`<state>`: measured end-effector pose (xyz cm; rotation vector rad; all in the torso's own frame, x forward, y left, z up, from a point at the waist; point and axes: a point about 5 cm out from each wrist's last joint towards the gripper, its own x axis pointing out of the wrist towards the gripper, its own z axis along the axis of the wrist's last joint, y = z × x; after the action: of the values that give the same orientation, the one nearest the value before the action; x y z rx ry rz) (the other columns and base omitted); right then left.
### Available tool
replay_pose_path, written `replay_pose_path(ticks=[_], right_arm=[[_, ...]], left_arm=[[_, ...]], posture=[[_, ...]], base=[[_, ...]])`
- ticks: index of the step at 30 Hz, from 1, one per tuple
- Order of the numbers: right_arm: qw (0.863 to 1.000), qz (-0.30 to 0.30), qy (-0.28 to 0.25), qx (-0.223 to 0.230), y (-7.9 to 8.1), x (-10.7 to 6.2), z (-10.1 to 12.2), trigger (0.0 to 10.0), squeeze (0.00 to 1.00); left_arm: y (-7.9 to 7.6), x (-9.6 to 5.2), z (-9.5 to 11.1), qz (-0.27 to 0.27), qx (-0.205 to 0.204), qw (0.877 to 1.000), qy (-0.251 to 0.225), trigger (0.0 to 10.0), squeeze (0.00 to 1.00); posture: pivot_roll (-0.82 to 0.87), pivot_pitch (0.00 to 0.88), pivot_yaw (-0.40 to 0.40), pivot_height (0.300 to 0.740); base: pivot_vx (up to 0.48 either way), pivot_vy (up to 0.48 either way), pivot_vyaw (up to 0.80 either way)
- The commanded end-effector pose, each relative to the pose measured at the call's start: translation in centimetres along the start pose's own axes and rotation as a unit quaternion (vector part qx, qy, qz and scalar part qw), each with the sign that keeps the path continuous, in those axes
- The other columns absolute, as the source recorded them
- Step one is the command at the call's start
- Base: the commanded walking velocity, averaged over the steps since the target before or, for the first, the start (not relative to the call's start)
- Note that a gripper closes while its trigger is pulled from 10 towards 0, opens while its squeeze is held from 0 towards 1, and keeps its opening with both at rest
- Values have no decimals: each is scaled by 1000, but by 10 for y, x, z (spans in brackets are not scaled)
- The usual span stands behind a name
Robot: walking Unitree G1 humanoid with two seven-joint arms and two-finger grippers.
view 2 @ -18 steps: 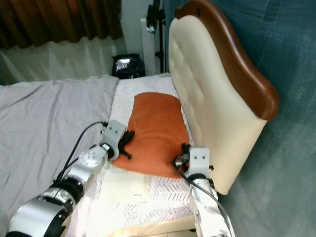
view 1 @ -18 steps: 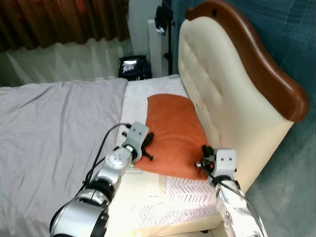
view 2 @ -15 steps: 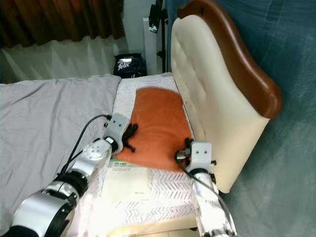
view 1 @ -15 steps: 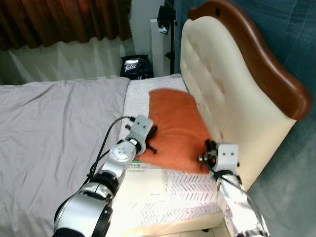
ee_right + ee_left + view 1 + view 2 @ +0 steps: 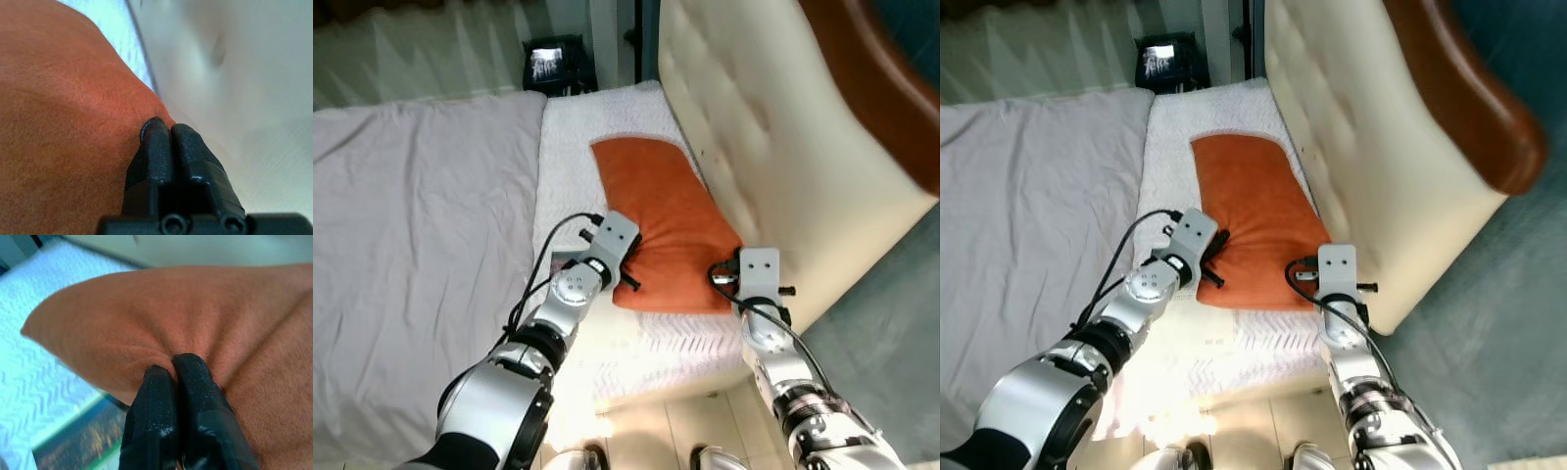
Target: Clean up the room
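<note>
The bed [image 5: 421, 196] stretches out under grey sheets, its cream headboard [image 5: 773, 147] along the right edge. At the head end, on the white mattress cover, lies the orange pillow [image 5: 661, 220], its right edge just beside the headboard. The left claw [image 5: 175, 363] sits at the pillow's near left corner, fingers pressed together on a pinch of orange fabric. The right claw [image 5: 164, 126] has the near right corner, fingers together on the cloth.
</note>
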<state>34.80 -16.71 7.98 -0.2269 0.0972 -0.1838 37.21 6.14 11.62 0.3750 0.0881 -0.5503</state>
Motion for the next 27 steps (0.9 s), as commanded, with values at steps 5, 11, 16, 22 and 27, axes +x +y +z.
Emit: replay_pose_path(ticks=[5,11,16,22,27], right_arm=[[993,-106,57,8,-35,8,-9,10000,0],[977,-181,34,108,-54,19,13,10000,0],[960,-235,49,146,-74,21,12,10000,0],[956,-260,63,120,-84,14,-1,10000,0],[957,-268,101,49,-90,2,-26,10000,0]], left_arm=[[17,5,21,46,82,996,-11,10000,0],[27,10,58,55,189,977,-77,10000,0],[8,12,62,42,293,948,-115,10000,0],[-30,4,27,-29,410,903,-123,10000,0],[-34,1,5,-35,385,920,-68,10000,0]], posture=[[-182,465,64,740],[-177,444,57,740],[-158,429,53,740],[-155,439,45,740],[-143,441,47,740]], base=[[0,0,0],[0,0,0],[0,0,0],[0,0,0],[0,0,0]])
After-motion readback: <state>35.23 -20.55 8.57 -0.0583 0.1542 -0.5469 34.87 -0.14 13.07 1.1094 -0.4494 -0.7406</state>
